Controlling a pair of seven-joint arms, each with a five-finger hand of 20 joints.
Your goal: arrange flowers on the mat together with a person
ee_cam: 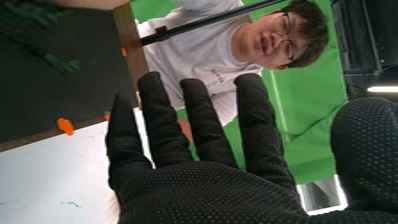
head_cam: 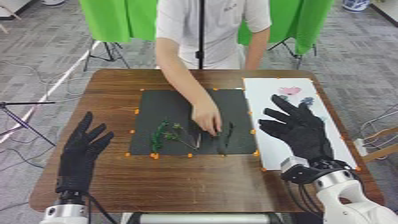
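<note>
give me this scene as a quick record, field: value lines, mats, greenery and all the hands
surface: brown wooden table
dark mat: in the middle of the table, orange marks along its edges
greenery: leafy green stems on the mat's left part, a thin dark stem on its right part
white sheet: right of the mat, bearing a pink flower shape
person's hand: down at the mat, between the greenery
left hand: open, left of the mat
right hand: open, over the sheet

no text or number can be read.
</note>
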